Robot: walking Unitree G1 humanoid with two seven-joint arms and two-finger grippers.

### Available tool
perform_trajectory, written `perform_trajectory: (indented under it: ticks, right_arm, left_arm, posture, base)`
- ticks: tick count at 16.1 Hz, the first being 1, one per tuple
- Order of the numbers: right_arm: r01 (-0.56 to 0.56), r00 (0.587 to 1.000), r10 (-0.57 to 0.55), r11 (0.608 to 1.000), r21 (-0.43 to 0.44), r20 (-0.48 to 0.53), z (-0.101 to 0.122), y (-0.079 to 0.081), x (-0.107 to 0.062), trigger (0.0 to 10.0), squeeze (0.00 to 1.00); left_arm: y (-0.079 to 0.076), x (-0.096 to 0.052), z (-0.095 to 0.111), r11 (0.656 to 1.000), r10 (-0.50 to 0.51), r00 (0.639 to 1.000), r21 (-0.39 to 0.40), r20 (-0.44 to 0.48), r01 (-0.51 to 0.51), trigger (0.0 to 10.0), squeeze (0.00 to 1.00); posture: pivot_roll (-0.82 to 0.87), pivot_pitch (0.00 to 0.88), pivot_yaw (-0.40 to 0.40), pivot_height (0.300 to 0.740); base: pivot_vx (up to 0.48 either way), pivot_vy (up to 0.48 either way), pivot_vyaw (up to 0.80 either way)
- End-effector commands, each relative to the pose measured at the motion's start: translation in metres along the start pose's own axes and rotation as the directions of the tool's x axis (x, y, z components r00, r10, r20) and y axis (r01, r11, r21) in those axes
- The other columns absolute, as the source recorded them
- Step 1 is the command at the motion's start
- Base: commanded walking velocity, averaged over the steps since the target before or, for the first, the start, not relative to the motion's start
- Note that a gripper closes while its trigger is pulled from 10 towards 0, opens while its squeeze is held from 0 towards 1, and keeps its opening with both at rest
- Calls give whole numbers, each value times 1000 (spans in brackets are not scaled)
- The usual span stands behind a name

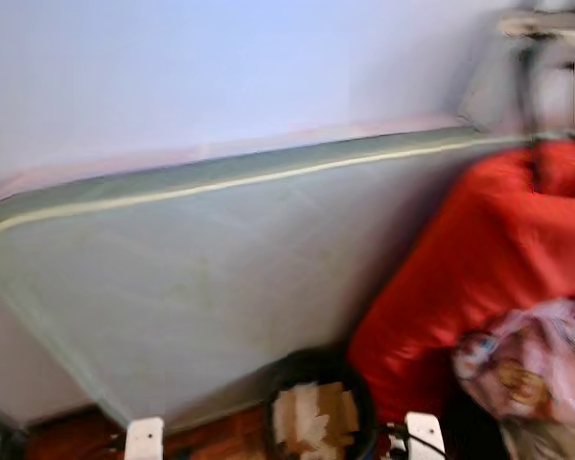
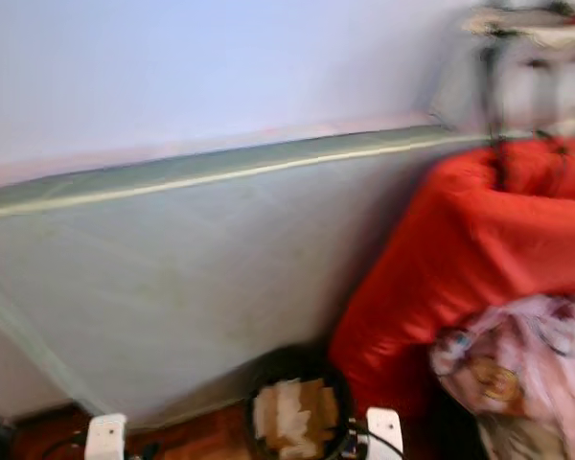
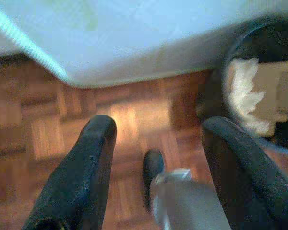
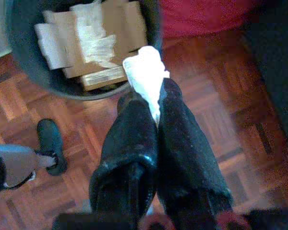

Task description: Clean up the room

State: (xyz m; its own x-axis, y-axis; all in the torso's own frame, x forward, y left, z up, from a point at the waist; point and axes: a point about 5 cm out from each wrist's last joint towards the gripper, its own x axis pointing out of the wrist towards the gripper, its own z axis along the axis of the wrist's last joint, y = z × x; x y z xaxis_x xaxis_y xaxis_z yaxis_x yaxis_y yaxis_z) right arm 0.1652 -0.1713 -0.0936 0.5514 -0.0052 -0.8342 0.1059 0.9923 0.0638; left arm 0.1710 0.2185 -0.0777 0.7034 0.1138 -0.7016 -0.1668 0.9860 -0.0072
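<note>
Right hand (image 4: pixel 156 103), seen from its wrist camera, has its two black fingers (image 4: pixel 132 139) pressed together on a crumpled white tissue (image 4: pixel 146 74), which sticks out past the fingertips. The tissue hangs above the parquet floor (image 4: pixel 221 139), just beside the rim of a dark round bin (image 4: pixel 26 67). Inside the bin lie pieces of brown cardboard (image 4: pixel 122 21) and pale paper. A red cover (image 4: pixel 201 14) lies beyond the bin, and one of the robot's dark feet (image 4: pixel 50 143) stands on the floor to one side. From the left wrist camera, the left hand (image 3: pixel 158 139) has its fingers (image 3: pixel 89 167) wide apart with nothing between them, hovering over the same parquet. Past its fingertips a pale mattress (image 3: pixel 134 38) with a light green edge stands on the floor, and part of the bin (image 3: pixel 230 57) with its cardboard shows beside it. The head cameras give a blurred picture: the mattress (image 1: pixel 201 278) leans on its long side against a pale wall (image 1: pixel 220 67), the bin (image 1: pixel 311 407) sits on the floor in front of its lower edge, and a large red cover (image 1: pixel 489 259) rises just beside the bin. A pink patterned cloth (image 1: pixel 532 369) lies against the red cover. Two white parts of the robot (image 1: pixel 144 439) show at the bottom edge, on either side of the bin.
</note>
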Motion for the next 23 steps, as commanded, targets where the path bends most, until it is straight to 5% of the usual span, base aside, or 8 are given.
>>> perform_trajectory:
  ticks: [1,5,12,15,17,18,23]
  right_arm:
    - [24,1000,-24,1000,6,-9,-3,-9,-1,10000,0]
    - [4,1000,-4,1000,-21,8,1,-7,-1,10000,0]
    - [-143,959,158,987,-79,234,54,18,3,10000,0]
    - [-192,917,198,980,-50,346,74,21,1,10000,0]
    - [-232,872,243,969,-79,425,90,30,-2,10000,0]
    - [-263,827,282,959,-107,486,99,37,-6,10000,0]
    - [-296,771,303,949,-105,560,104,43,-11,10000,0]
  left_arm:
    - [-8,0,-2,1000,-18,1000,-16,-2,18,10000,0]
    - [-9,1,3,1000,-25,999,-9,28,25,10000,0]
    - [-15,9,53,996,-91,960,10,264,91,10000,0]
    - [-20,6,73,991,-131,910,38,394,126,10000,0]
    - [-26,-1,94,987,-157,845,45,511,156,10000,0]
    - [-34,-12,111,985,-163,780,53,604,165,10000,0]
    - [-45,-27,115,980,-188,740,79,646,181,10000,0]
  posture:
    - [70,19,-70,740]
    - [67,19,-72,740]
    - [59,2,-74,740]
    - [62,0,-79,740]
    - [58,0,-82,740]
    - [64,0,-90,740]
    - [62,0,-90,740]
  base:
    - [326,0,0]
    - [81,0,0]
    - [0,0,0]
    - [0,0,0]
    - [0,0,0]
    - [0,0,0]
    - [0,0,0]
